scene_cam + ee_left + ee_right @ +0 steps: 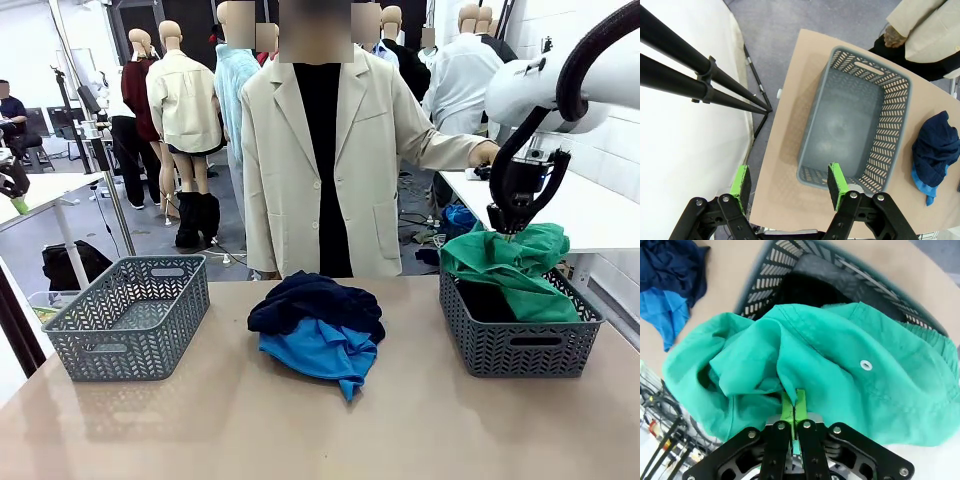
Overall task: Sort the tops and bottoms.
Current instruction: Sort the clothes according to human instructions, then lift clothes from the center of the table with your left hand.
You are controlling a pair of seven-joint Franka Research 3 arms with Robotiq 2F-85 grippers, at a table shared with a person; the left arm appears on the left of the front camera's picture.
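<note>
**Green garment pinched above the right basket**

My right gripper (513,232) hangs over the right basket (520,348) with its green pads pressed together on a fold of the emerald green garment (520,262). The cloth rises to a peak at my pads. From there it spreads down over the far and right side of the basket, and its lower folds lie inside it. In my right wrist view a small metal eyelet shows on the green cloth. The black garment (487,300) lies inside the same basket, at its left side, partly under the green one.

The other two garments sit in one heap in the middle of the bench (300,430), between the two baskets. The dark navy garment (315,300) is bunched on top and toward the far side. The bright blue garment (325,352) spreads out from under it toward my side, touching it.

My left gripper (789,186) hovers high above the left end of the bench with its pads spread wide apart. Below it stands the left basket (890,130), a grey one with slotted walls.

A person in a beige coat (330,170) stands at the far edge of the bench, behind the heap. One hand (895,36) hangs near the far corner of the left basket.
</note>
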